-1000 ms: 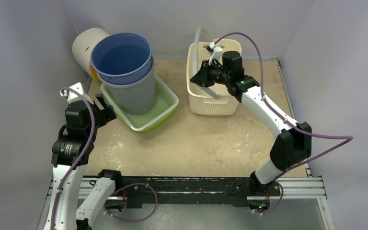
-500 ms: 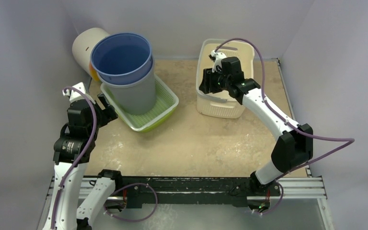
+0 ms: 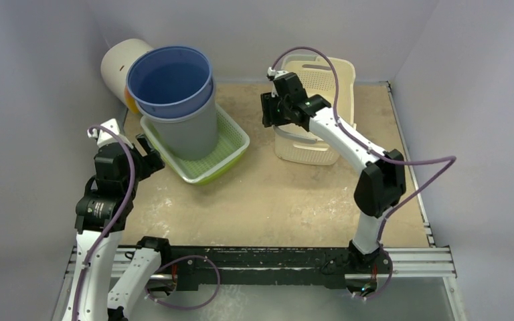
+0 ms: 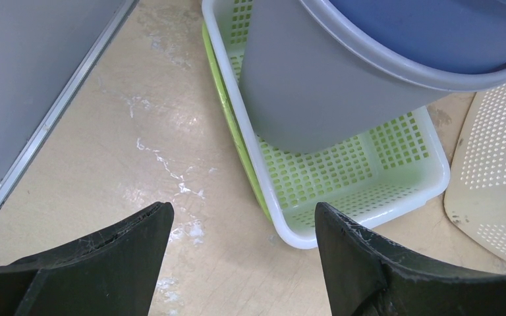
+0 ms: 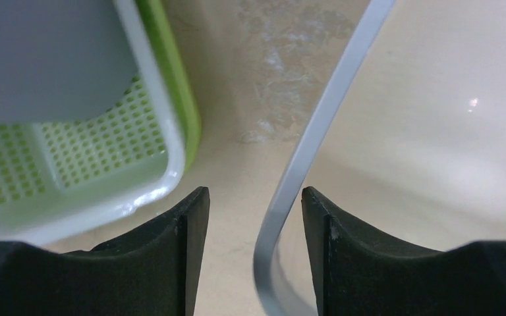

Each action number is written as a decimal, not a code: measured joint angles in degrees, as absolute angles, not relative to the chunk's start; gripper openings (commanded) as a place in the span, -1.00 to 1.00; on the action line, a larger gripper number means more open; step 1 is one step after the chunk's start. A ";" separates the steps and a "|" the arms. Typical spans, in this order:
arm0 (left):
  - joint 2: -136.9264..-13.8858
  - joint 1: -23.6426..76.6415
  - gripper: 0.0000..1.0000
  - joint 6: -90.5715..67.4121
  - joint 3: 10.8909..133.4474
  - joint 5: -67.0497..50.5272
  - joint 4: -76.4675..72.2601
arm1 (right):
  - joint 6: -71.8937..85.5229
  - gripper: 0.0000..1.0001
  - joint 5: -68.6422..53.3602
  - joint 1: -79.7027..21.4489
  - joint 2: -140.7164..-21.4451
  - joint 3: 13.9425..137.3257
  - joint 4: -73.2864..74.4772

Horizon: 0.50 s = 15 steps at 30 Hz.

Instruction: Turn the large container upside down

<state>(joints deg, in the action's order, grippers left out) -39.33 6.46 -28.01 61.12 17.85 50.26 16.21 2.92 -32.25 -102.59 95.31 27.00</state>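
Over the last second the cream perforated basket (image 3: pixel 308 150) has slid toward 3 o'clock and still stands upright, its far rim close to the rear wall. The right gripper (image 3: pixel 272 112) has swung round to the basket's 9 o'clock side. The wrist view shows the grey handle (image 5: pixel 323 112) running between fingers that stand apart, hooked rather than pinched. The flip looks barely begun. Little room remains at 12 o'clock, while bare worktop (image 3: pixel 274 200) lies open toward 6 o'clock. The green mesh tray (image 3: pixel 237 148) carrying nested bins (image 3: pixel 191 130) crowds 9 o'clock. The left gripper (image 3: pixel 148 150) hovers by that tray, fingers spread wide and holding nothing.
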 measured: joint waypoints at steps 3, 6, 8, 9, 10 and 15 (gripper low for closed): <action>-38.94 6.46 0.58 -28.01 61.12 17.85 50.28 | 19.94 0.18 6.92 -31.90 -108.01 100.97 30.28; -38.54 6.46 0.59 -27.99 61.12 17.91 50.35 | 23.88 0.20 11.49 -31.73 -113.75 106.80 33.80; -38.39 6.46 0.60 -27.94 61.12 18.02 50.52 | 25.58 0.20 13.43 -31.51 -115.98 108.22 35.27; -38.33 6.46 0.60 -27.94 61.12 18.06 50.65 | 26.06 0.18 14.13 -31.44 -116.55 108.27 35.90; -38.26 6.46 0.60 -27.92 61.12 18.15 50.74 | 26.39 0.13 14.63 -31.40 -116.95 108.33 36.49; -38.04 6.46 0.61 -27.88 61.12 18.52 51.31 | 28.18 -0.90 15.38 -31.31 -118.69 110.98 37.41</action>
<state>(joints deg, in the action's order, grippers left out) -38.04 6.46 -27.88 61.12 18.52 51.31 28.18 15.38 -31.31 -118.69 110.98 37.41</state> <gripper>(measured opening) 0.798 0.466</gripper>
